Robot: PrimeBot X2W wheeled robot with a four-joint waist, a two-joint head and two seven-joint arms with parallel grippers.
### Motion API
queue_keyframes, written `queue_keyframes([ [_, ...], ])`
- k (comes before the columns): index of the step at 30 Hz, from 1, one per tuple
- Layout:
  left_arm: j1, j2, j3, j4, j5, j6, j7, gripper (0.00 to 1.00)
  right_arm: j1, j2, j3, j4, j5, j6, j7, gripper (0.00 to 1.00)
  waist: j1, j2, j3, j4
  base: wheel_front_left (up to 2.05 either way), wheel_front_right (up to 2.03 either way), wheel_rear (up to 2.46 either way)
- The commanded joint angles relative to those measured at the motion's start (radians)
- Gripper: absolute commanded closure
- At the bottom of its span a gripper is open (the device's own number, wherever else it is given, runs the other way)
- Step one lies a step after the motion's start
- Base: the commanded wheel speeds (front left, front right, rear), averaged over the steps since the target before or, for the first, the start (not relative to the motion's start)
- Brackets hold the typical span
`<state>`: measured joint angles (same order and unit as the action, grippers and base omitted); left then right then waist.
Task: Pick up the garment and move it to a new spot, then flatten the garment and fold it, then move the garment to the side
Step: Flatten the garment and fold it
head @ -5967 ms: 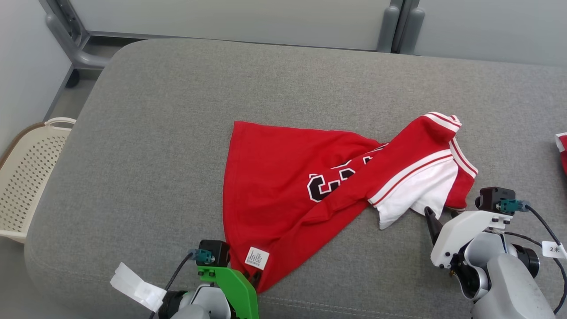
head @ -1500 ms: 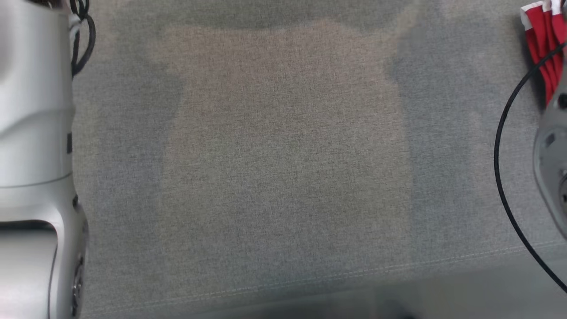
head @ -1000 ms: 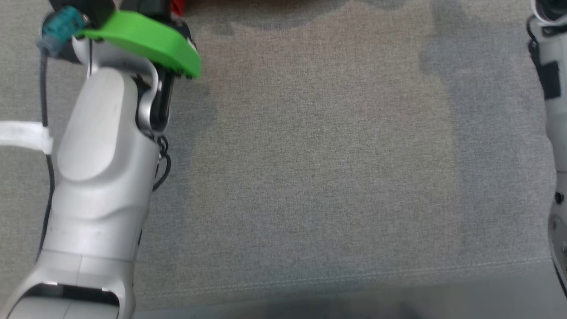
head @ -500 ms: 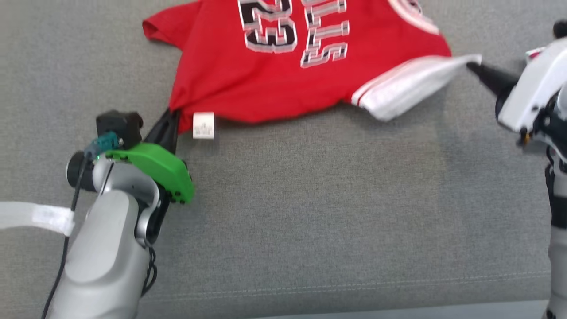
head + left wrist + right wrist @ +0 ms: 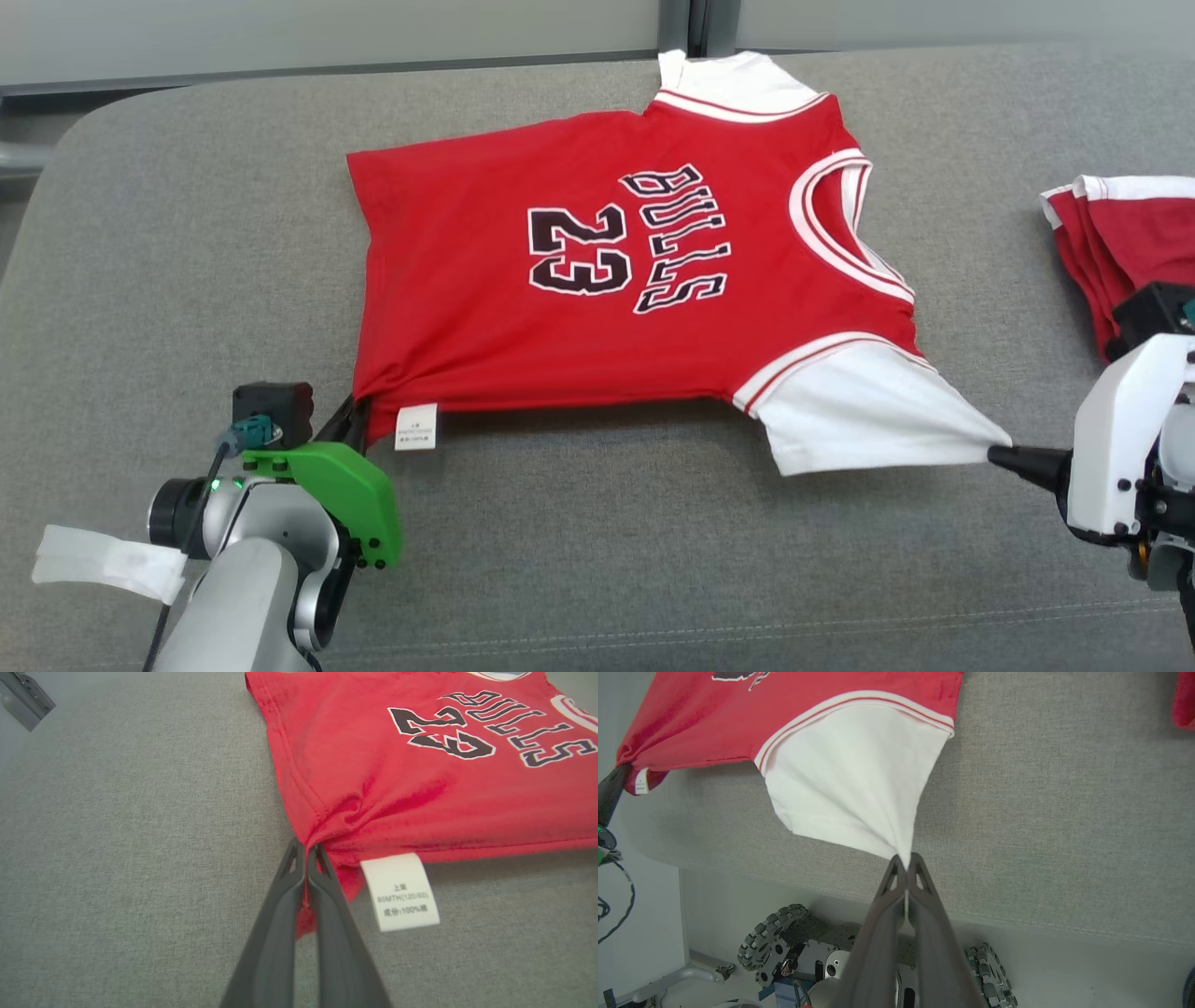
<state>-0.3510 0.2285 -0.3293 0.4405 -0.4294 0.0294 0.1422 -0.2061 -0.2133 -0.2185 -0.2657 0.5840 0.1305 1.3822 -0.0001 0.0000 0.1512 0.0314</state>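
Jersey [image 5: 607, 280], red with 23 on it, lies face-up on the grey cushion [image 5: 187, 280] in the head view. The left fingers [image 5: 344, 427] pinch its hem corner beside the care label [image 5: 416, 427], and the right fingers [image 5: 1022, 459] pinch the white sleeve [image 5: 868, 411] tip. Folded red garments [image 5: 1120, 233] sit beyond the right fingers.

Left wrist view: fingers pressed together on bunched red cloth at their tips.

Right wrist view: fingers clamp the taut sleeve point.

Pulling further could slip that thin sleeve pinch or wrinkle the far side. Half a second earlier the jersey looked rumpled and cut off at the head view's top. The camera has since lifted, and the jersey lies flatter.
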Motion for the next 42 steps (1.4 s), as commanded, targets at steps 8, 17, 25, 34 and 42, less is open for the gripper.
queue_keyframes([
  [8, 0.076, 0.028, -0.028, -0.021, 0.026, 0.036, 0.045, 1.0, 0.114, 0.006, 0.002, -0.027, 0.007, 0.0, 0.069, 1.0, 0.0001, 0.0, -0.041, 0.001, 0.0, 0.0, 0.0],
  [17, 0.116, 0.09, -0.093, -0.046, 0.084, 0.042, 0.15, 1.0, 0.178, 0.007, -0.01, -0.063, 0.02, 0.0, 0.112, 1.0, 0.0001, 0.0, -0.041, 0.014, 0.0, 0.0, 0.0],
  [25, 0.132, 0.153, -0.169, -0.079, 0.125, -0.012, 0.242, 1.0, 0.212, 0.016, 0.0, -0.064, 0.035, 0.0, 0.109, 1.0, 0.0001, 0.0, -0.033, 0.023, 0.0, 0.0, 0.0],
  [34, 0.035, 0.162, -0.175, -0.066, 0.113, -0.059, 0.254, 1.0, 0.126, 0.065, -0.024, -0.086, 0.122, 0.0, 0.022, 1.0, 0.0001, 0.0, -0.005, 0.043, 0.0, 0.0, 0.0],
  [42, -0.163, 0.133, -0.221, 0.007, 0.122, -0.107, 0.426, 1.0, -0.011, 0.094, -0.08, -0.042, 0.144, 0.0, -0.016, 1.0, 0.0001, 0.0, 0.049, 0.075, 0.0, 0.0, 0.0],
])
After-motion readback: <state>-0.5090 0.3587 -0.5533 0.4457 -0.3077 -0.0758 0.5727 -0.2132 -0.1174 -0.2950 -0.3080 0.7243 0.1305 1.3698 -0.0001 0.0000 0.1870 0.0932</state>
